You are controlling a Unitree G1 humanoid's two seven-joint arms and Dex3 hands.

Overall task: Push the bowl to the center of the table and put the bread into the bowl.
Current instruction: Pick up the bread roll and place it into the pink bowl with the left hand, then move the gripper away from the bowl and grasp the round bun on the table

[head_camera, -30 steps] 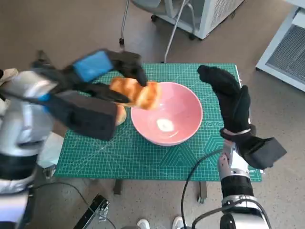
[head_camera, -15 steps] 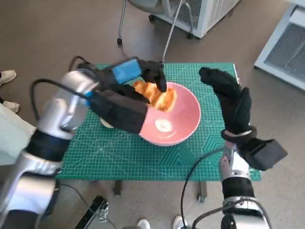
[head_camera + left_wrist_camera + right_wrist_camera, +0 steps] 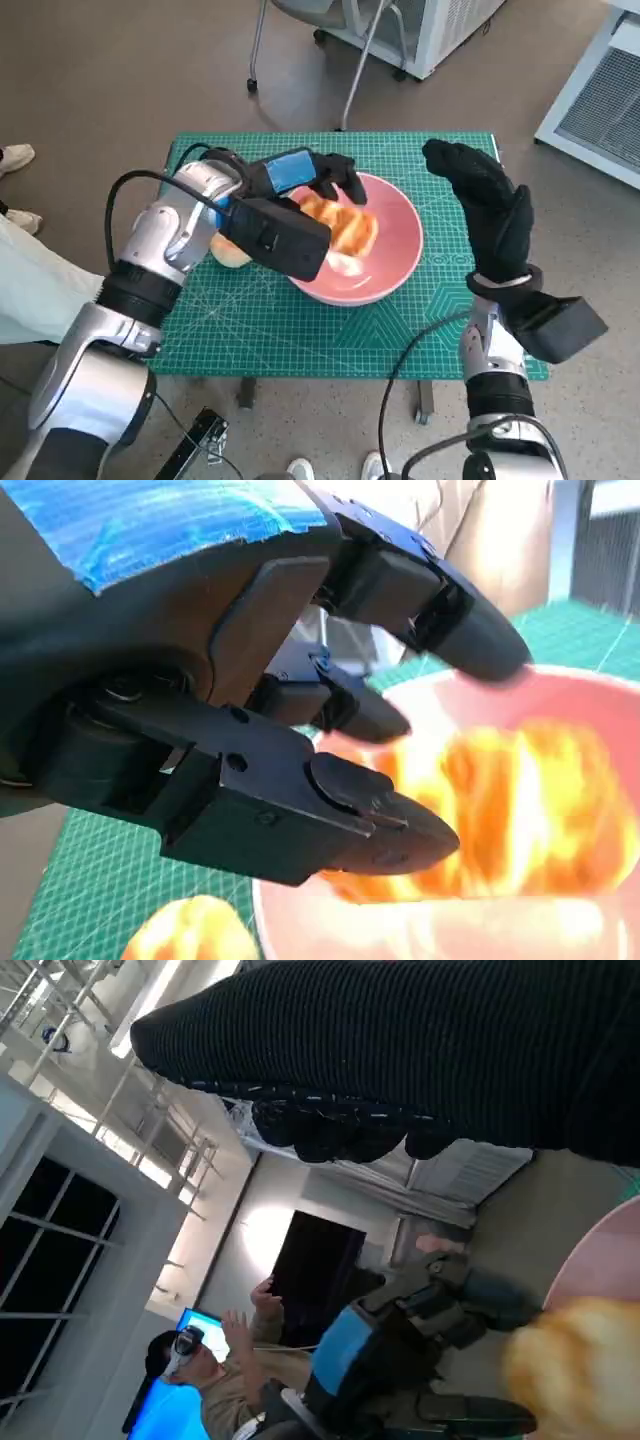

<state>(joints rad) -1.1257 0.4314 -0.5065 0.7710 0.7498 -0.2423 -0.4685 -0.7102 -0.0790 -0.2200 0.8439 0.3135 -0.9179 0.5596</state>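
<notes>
Change: my left robot hand (image 3: 318,178) carried the bread (image 3: 343,225) down into the bowl (image 3: 400,262).
Grasp: letting go of the bread.
Right robot hand (image 3: 487,205): fingers apart, empty.

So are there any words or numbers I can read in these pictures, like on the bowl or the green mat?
None can be read.
Green mat: only white grid lines; any print is too small to read.
Pink bowl: plain.
Blue tape on the left hand: no writing.
Blue screen in the right wrist view: too blurred to read.
</notes>
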